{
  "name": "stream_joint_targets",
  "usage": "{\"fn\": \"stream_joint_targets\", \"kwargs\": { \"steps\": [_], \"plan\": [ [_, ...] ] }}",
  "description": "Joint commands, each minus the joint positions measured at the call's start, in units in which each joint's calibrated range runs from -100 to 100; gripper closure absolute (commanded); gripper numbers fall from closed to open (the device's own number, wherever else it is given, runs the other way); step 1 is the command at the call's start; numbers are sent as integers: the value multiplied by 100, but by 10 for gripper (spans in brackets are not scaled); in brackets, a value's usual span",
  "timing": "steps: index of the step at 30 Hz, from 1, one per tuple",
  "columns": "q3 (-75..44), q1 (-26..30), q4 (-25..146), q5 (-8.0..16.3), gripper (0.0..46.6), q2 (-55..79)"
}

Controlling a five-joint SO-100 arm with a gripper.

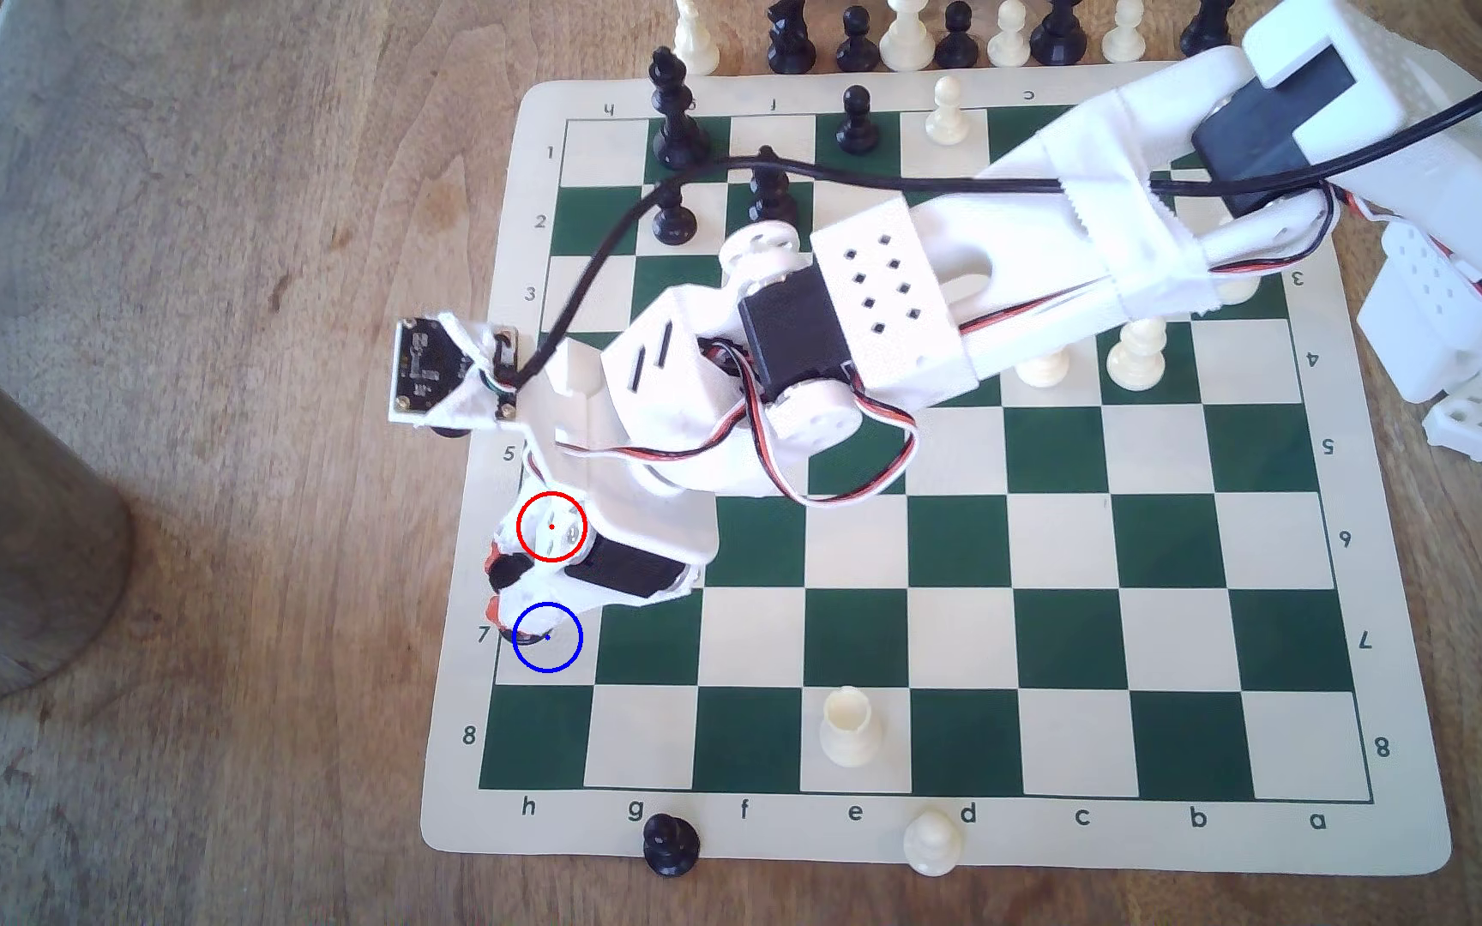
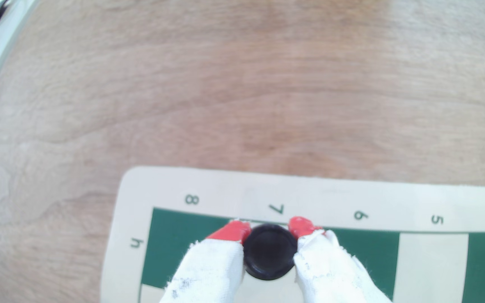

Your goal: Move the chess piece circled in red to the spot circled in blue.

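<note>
Pinching the round, glossy black rook (image 2: 269, 252) from both sides, the gripper (image 2: 270, 230) hangs above h7.

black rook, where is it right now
In the wrist view the black rook sits between the red-tipped fingers of the hand, over the h-file edge of the board by the printed 7.
</note>
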State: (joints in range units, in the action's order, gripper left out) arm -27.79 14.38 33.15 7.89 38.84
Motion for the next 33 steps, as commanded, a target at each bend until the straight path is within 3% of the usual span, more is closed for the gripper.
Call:
{"fn": "stream_joint_targets", "kwargs": {
  "steps": [1,24,25,26,33],
  "plan": [
    [-566,21,60,10,465,-242],
    [-675,21,125,-10,461,21],
    [-793,13,256,0,351,64],
    [-829,5,297,10,303,72],
    [-847,5,510,24,251,-72]
  ]
}}
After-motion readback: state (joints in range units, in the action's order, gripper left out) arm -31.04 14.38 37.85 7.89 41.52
